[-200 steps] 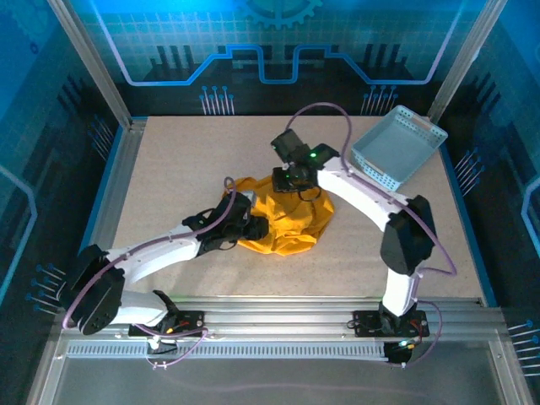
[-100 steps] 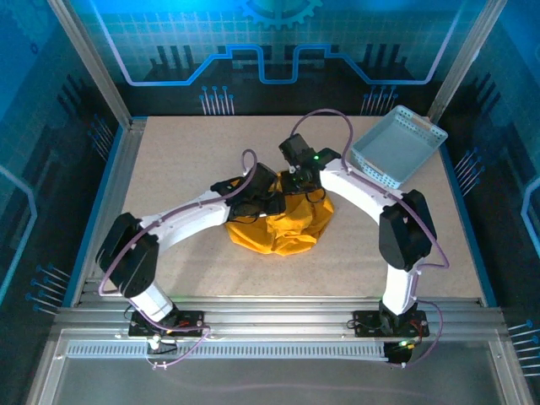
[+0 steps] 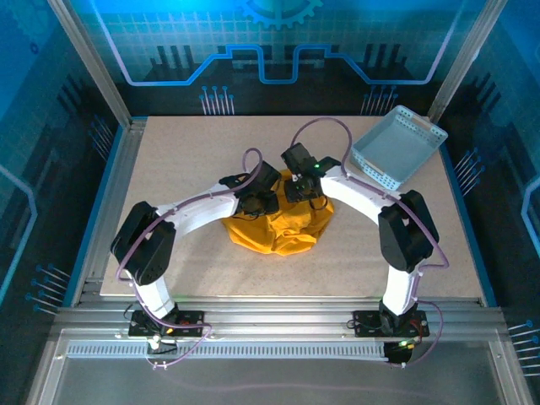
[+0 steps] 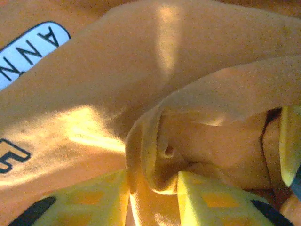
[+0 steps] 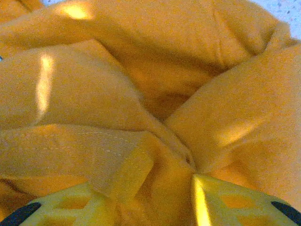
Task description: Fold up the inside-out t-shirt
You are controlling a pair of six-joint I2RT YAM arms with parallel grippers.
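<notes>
The inside-out t-shirt [image 3: 283,229], mustard yellow, lies bunched in a heap at the middle of the table. Both grippers sit low on its far edge, close side by side: my left gripper [image 3: 267,197] and my right gripper [image 3: 297,189]. In the left wrist view a thick rolled fold of the t-shirt [image 4: 197,117] fills the gap of the left gripper [image 4: 154,182], with white print lettering [image 4: 28,49] at upper left. In the right wrist view the right gripper [image 5: 157,187] is pressed into the t-shirt [image 5: 141,70], bunched cloth between its fingers and a ribbed hem [image 5: 94,153] draped over the left finger.
A pale blue-grey perforated basket [image 3: 396,152] stands tilted at the back right corner of the table [image 3: 169,160]. Metal frame posts and rails border the table on all sides.
My left arm has swung from the shirt's near-left side over to its far edge beside the right gripper, and its jaws have narrowed onto a fold. The right gripper has come down and shifted a little sideways.
</notes>
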